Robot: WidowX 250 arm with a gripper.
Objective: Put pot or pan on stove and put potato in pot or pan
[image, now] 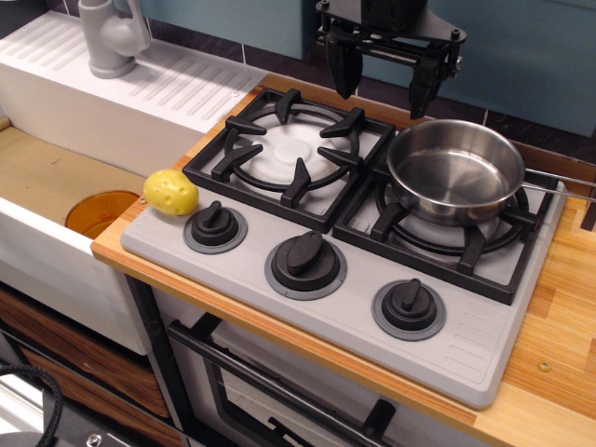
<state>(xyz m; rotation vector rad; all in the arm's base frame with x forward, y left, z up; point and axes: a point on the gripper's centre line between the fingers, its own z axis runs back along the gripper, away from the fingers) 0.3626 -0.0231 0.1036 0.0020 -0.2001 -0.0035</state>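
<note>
Observation.image looks down across the counter from the front; by my reckoning the job is half done. Starting at the left, one orange disc lies low in the sink, and it is not my concern; one grey tap stands on the white ribbed board behind it. Next comes the one potato, yellow and dimpled, sitting on the front left corner of the stove, just beside the leftmost knob and well apart from the pan; so that half of the task is left. There is one stove with two burners; the left burner is bare, its white disc showing under the black grate. Along the front I count three knobs, the middle knob and the right knob making up the rest. On the right burner sits the one pan, steel, upright and nothing in it, its thin wire handle running off to the right; that first half I judge finished. My gripper hangs above the back of the stove, between the two burners, fingers spread and holding nothing. What I judge remains is to take the potato and set it in the pan.
</note>
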